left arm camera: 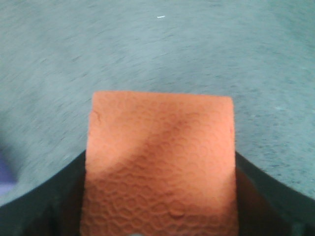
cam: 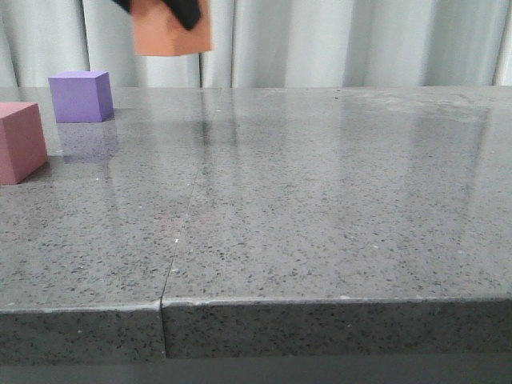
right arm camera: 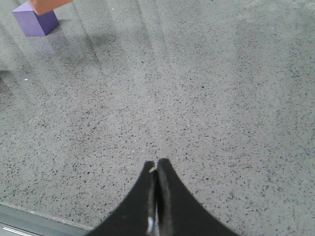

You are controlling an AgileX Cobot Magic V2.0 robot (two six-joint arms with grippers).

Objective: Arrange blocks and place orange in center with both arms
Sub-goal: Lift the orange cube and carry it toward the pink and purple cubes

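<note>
A pale pleated curtain (cam: 336, 44) backs a grey speckled stone bench (cam: 320, 208), which has a seam running from its front edge toward the rear.

Left to right in the front view:

1. The pink-red block (cam: 20, 142) rests on the bench at about 9 o'clock, partly cut off by the frame edge.
2. The purple block (cam: 80, 96) rests behind it at about 10 o'clock, close to the pink-red block but apart from it.
3. The orange block (cam: 170, 32) is held clear of the bench at about 11 o'clock, clamped in the left hand (left arm camera: 157, 216). The dark fingers (left arm camera: 42, 201) press against two opposite faces (the wrist view shows the bench blurred beneath).
4. The right hand (right arm camera: 156, 167) hangs over bare bench with its fingers pressed together, gripping nothing.

Procedure for the current step, as judged from this layout: carry the orange block toward its place among the other two. Keep the grip firm; foam compresses and may slip. Lower it squarely so the bottom face lands flat, release only once it is seated, then withdraw straight up. Avoid nudging the purple block.
</note>
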